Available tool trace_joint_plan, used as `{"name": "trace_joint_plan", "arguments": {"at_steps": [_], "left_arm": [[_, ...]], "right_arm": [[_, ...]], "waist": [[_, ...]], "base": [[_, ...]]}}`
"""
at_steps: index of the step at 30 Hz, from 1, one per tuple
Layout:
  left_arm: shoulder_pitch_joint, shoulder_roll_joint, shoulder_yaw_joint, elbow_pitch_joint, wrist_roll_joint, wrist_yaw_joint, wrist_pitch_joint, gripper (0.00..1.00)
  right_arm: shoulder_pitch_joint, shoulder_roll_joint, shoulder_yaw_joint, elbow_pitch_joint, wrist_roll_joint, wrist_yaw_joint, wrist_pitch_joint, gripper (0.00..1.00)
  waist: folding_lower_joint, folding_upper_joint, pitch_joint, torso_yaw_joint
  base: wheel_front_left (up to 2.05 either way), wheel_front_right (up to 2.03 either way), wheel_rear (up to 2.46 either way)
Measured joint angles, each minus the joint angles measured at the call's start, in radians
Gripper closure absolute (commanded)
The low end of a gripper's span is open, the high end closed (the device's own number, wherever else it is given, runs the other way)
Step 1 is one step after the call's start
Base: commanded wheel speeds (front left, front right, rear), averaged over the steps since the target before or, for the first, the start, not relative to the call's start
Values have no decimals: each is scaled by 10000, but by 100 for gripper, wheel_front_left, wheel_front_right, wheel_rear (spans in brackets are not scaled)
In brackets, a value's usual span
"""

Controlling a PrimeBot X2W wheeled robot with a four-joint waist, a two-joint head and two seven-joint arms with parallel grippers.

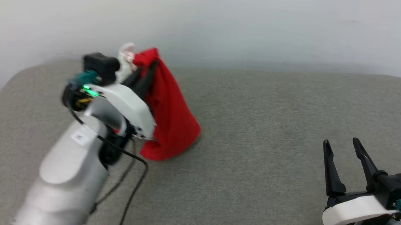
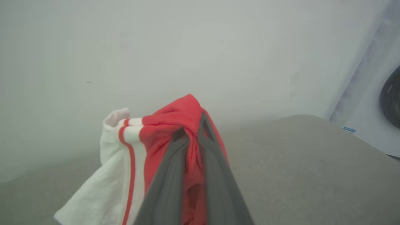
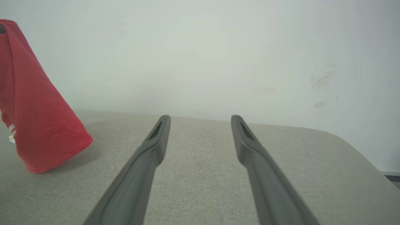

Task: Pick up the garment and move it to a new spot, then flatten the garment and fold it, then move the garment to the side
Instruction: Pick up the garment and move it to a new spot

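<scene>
The garment (image 1: 172, 118), red with a white striped sleeve, hangs bunched from my left gripper (image 1: 147, 66), which is shut on its top fold above the grey padded table (image 1: 271, 130). Its lower hem brushes the table top. In the left wrist view the two dark fingers (image 2: 170, 162) pinch red cloth (image 2: 175, 118), and the white sleeve (image 2: 115, 150) droops to the left. My right gripper (image 1: 342, 143) stands open near the front right with nothing between its fingers; its wrist view shows the garment (image 3: 34, 109) far to the left and the open gripper (image 3: 200, 120).
A pale wall (image 1: 225, 24) rises right behind the table's far edge. The table's rounded left corner (image 1: 13, 78) lies close to my left arm. A black cable (image 1: 131, 181) trails from the left forearm. A dark round object (image 2: 390, 97) sits off the table's right end.
</scene>
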Motion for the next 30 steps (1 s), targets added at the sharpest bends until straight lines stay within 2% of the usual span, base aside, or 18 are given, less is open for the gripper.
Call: {"name": "trace_joint_plan", "arguments": {"at_steps": [6, 11, 17, 25, 26, 27, 28, 30], "left_arm": [[969, -907, -1264, -1266, -50, -121, 552, 100], [1955, -1440, -2506, -1739, -44, -253, 947, 100], [2901, -1576, -3733, -1538, -8, -339, 1233, 100], [3089, -1578, -5340, -1241, 86, -424, 1197, 100], [3069, -1582, -5484, -1267, 79, -424, 1037, 73], [3035, -1586, -5593, -1289, 77, -424, 884, 27], [2996, -1593, -5670, -1323, 75, -426, 679, 0], [2921, -1624, -5693, -1352, 77, -430, 282, 0]], "right_arm": [[182, -6, -65, -257, 13, 2, 119, 0], [180, -4, -46, -399, 65, 2, 128, 0], [-13, -4, -86, -481, 94, 2, 67, 0], [-227, -4, -178, -362, 67, 2, 15, 0], [-236, -2, -171, -336, 48, 2, 13, 0], [-234, -2, -180, -314, 35, 2, 13, 0], [-233, -4, -186, -303, 10, 0, 13, 0], [-222, -4, -174, -278, -2, 2, 23, 0]], "waist": [[0, 0, -82, -471], [1, 0, 249, -600], [2, 0, 831, -622], [3, 0, 1188, -359], [4, 0, 1153, -333], [3, 0, 1101, -308], [3, 0, 1043, -276], [3, 0, 904, -221]], "base": [[0, 0, 0], [0, 0, 0], [0, 0, 0], [0, 0, 0], [0, 0, 0], [0, 0, 0], [0, 0, 0], [0, 0, 0]]}}
